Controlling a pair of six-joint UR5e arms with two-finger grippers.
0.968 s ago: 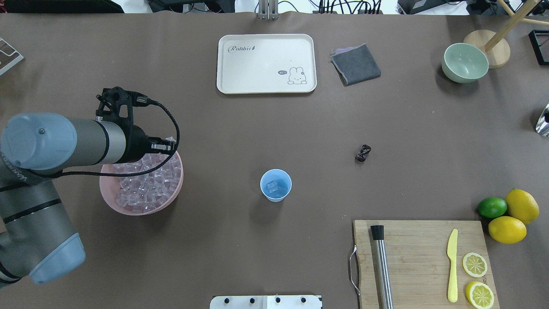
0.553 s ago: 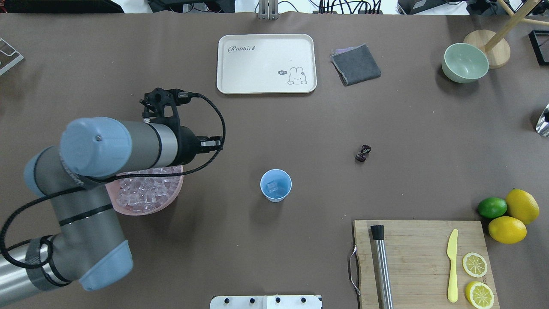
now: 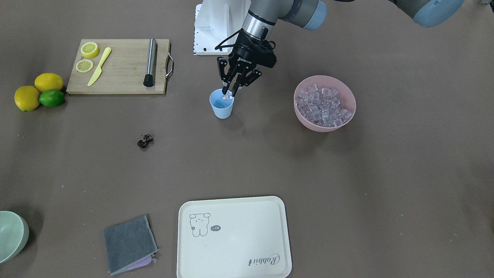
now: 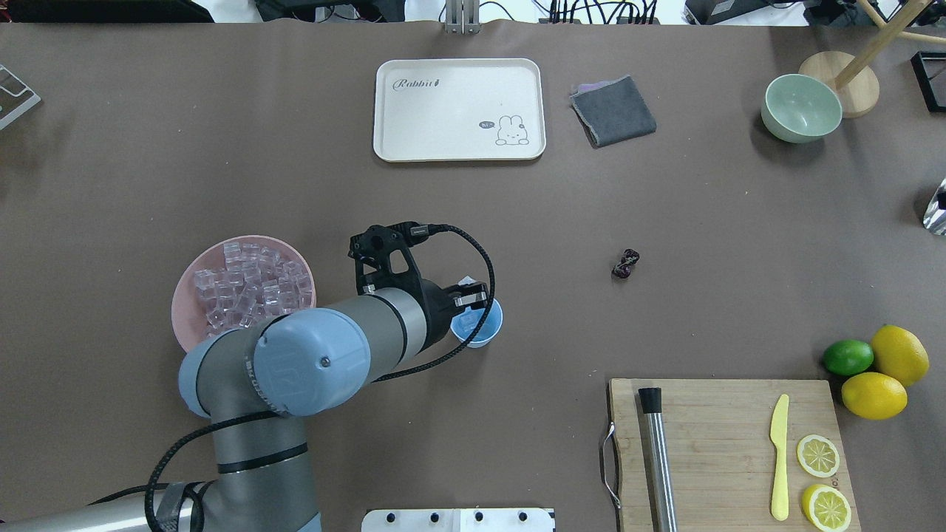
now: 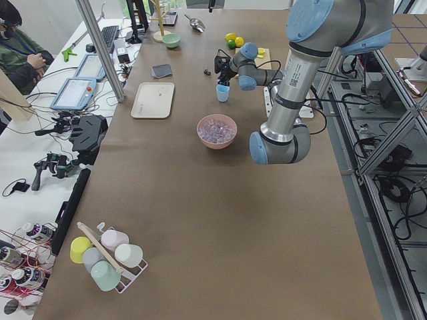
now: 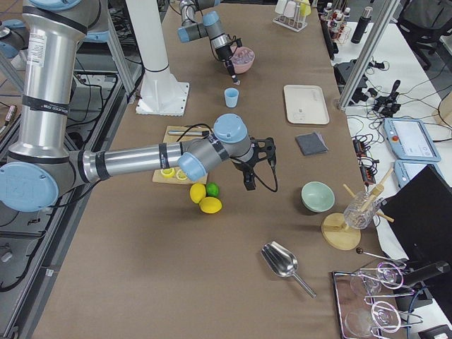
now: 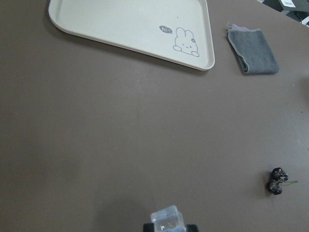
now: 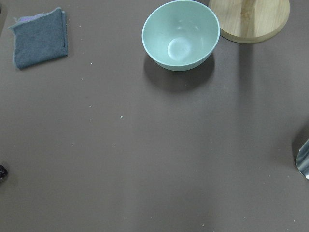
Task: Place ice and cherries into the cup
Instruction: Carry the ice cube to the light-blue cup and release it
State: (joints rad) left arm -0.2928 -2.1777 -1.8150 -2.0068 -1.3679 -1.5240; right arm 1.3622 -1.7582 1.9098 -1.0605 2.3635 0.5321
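My left gripper (image 3: pixel 228 93) is shut on one clear ice cube (image 7: pixel 166 221) and holds it just above the rim of the light blue cup (image 3: pixel 222 110). From overhead, the gripper (image 4: pixel 471 296) covers the cup's (image 4: pixel 484 334) left part. Most of the other ice (image 4: pixel 244 292) fills the pink bowl (image 3: pixel 325 128) left of the cup. The dark cherries (image 4: pixel 625 264) lie on the table right of the cup, apart from both grippers. My right gripper (image 6: pixel 247 185) shows only in the exterior right view and at the top edge of the exterior left view, hanging over the table near the lemons; I cannot tell if it is open or shut.
A cream tray (image 4: pixel 458 111), a grey cloth (image 4: pixel 613 111) and a pale green bowl (image 4: pixel 802 108) lie at the far side. A cutting board (image 4: pixel 724 436) with a steel muddler, yellow knife and lemon slices sits front right, beside two lemons and a lime (image 4: pixel 848 357).
My left arm has swung right from over the pink bowl to over the cup, carrying an ice cube. The cup and cherries have not moved.
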